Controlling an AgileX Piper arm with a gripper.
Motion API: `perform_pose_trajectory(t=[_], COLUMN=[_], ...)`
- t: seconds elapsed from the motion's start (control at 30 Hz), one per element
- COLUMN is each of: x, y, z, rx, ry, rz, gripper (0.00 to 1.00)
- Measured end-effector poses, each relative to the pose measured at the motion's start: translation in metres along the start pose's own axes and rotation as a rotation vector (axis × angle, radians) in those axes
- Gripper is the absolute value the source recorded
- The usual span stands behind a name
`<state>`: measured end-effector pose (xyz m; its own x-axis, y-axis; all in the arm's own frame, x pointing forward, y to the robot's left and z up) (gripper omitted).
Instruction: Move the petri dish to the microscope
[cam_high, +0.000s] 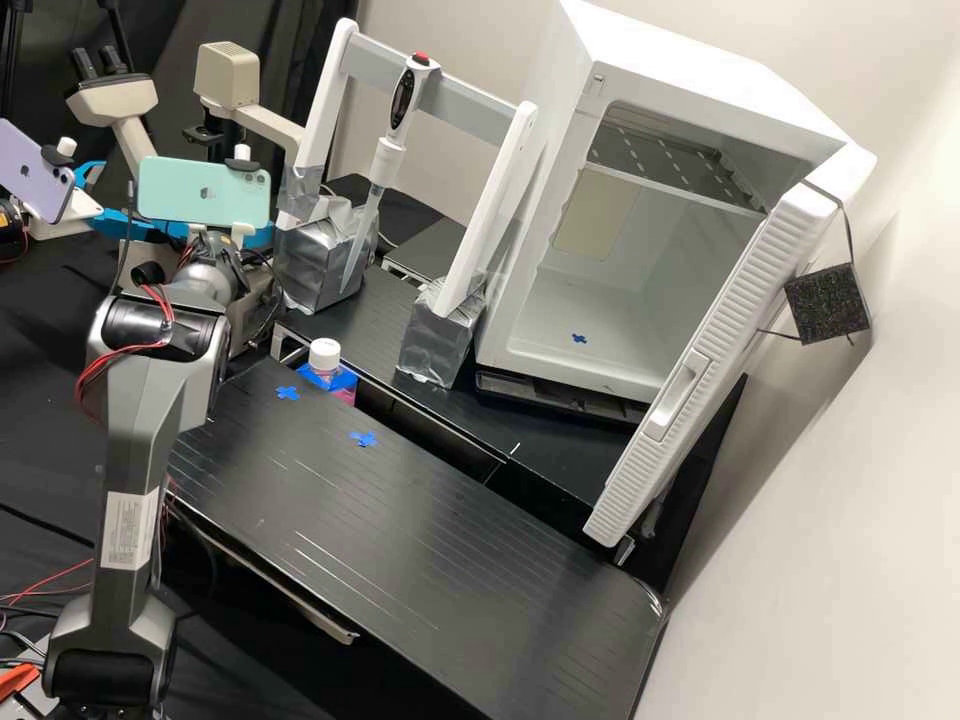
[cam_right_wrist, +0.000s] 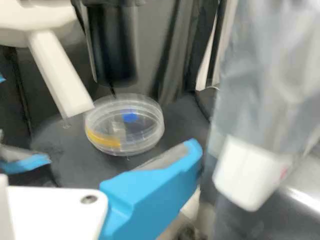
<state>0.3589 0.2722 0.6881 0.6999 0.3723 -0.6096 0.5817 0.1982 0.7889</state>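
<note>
Petri dish (cam_right_wrist: 125, 127) on the dark stage (cam_right_wrist: 180, 120) of what is judged to be the microscope (cam_high: 228, 78), lying flat beneath a black cylinder (cam_right_wrist: 111, 47). A blue mark (cam_right_wrist: 130, 117) shows through its clear walls, and a yellow band (cam_right_wrist: 102, 138) runs along part of its side. The gripper (cam_right_wrist: 117, 153) is spread, with nothing pinched between its blue fingers (cam_right_wrist: 165, 182). Placement appears complete, leaving withdrawal as the probable remaining step.

Likely faults, with causes:

(a) Displaced dish. A finger that swings sideways before it is free of the rim could push the light dish off the mark, or toward the edge of the stage.

(b) Parted lid. A finger that catches the upper edge while rising could lift or skew the cover, if it sits loose.

(c) Collision overhead. A steep lift could strike the black cylinder or the pale column (cam_right_wrist: 60, 75) near the dish.

(d) Snagged stand. The taped leg (cam_right_wrist: 267, 85), with its white foot (cam_right_wrist: 250, 172), is close to one finger; a wide retreat of the arm (cam_high: 140, 430) could knock it and shake whatever it supports.
</note>
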Motion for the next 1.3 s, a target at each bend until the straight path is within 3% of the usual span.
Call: perform_pose_trajectory(t=[0.43, 0.97, 1.1, 1.23, 1.3], x=[-0.044, -0.16, -0.196, -0.223, -0.233], y=[-0.004, -0.02, -0.029, -0.041, -0.046], z=[-0.009, -0.013, -0.011, -0.007, -0.005], rx=[0.01, 0.033, 0.072, 0.073, 0.042], ry=[0.077, 0.193, 0.201, 0.188, 0.184], rz=[0.006, 0.066, 0.141, 0.213, 0.253], gripper=[1.0, 1.0, 1.0, 1.0, 1.0])
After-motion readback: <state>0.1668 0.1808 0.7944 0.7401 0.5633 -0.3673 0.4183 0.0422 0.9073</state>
